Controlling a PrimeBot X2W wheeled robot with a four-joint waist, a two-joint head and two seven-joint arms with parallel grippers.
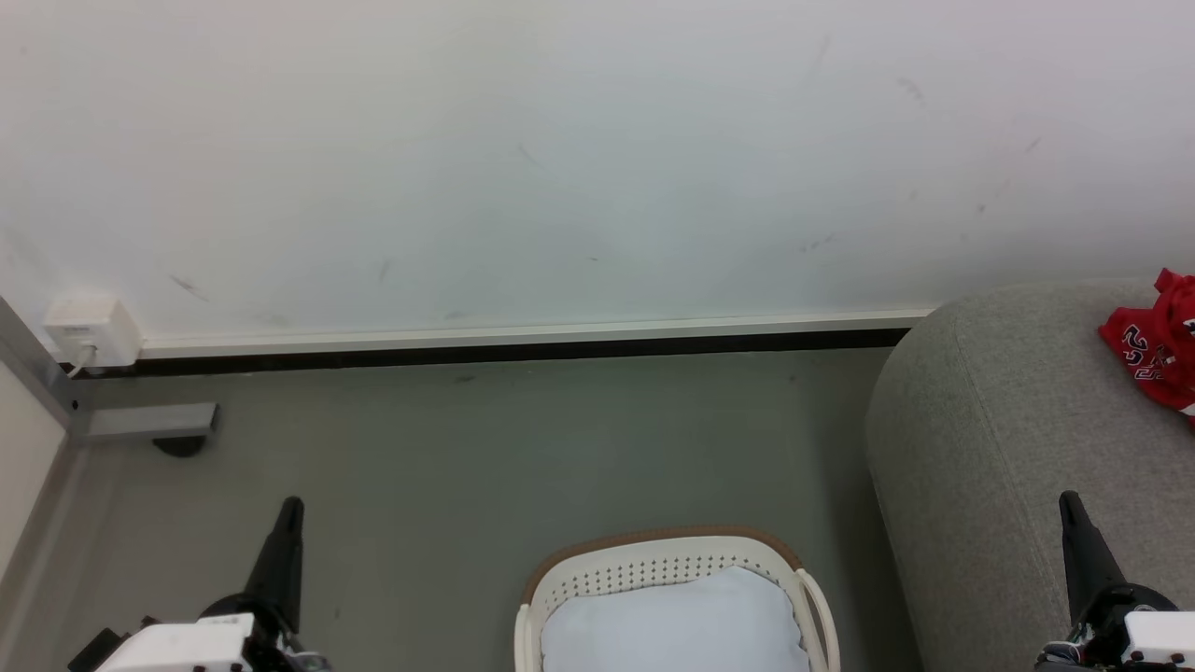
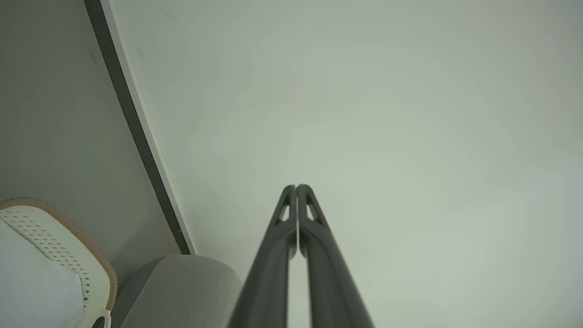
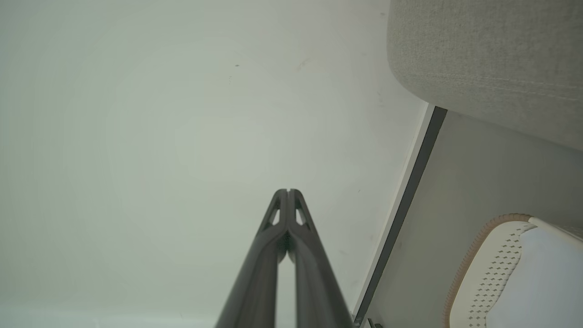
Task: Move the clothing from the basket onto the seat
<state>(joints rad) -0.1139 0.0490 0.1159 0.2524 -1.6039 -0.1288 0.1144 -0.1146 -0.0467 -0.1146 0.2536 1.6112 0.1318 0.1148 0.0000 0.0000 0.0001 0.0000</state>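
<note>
Both grippers, left [image 1: 292, 506] and right [image 1: 1070, 500], stand closed and empty, fingers pressed together. Between them the basket [image 1: 653, 540] shows a pale cloth [image 1: 672, 621] and no red. The jersey [image 1: 1158, 350] lies crumpled on the sofa [image 1: 990, 420] near its far edge, well beyond the right gripper. The job appears done.

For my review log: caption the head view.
Red jersey lies on grey fabric sofa; white perforated brown-rimmed basket holds pale blue-white cloth.
</note>
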